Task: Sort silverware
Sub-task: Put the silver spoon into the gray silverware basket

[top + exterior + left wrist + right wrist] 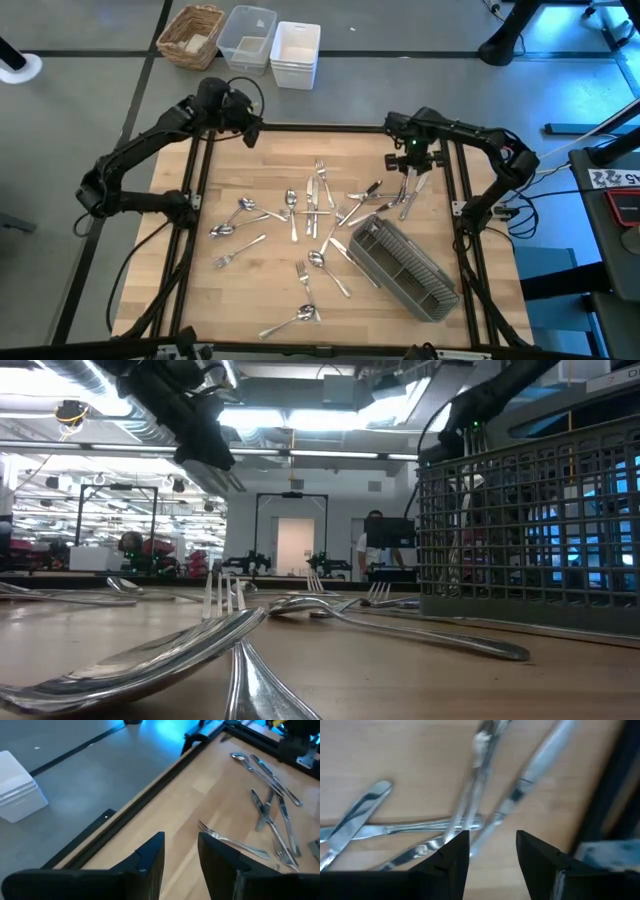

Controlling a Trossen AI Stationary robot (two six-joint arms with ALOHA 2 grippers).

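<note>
We see the right gripper (pixel 410 163) at two o'clock on the table (pixel 250 290), arm bent, pointing down over crossed silverware (pixel 318 200), jaws apart and empty. The left gripper (pixel 250 133) waits at eleven o'clock by the frame (pixel 300 128), jaws apart, empty. Cutlery lies scattered mid-table beside the caddy (pixel 405 265).

A grey slatted caddy (pixel 405 267) lies at lower right. A wicker basket (pixel 191 35) and white bins (pixel 296 54) sit along the top.
</note>
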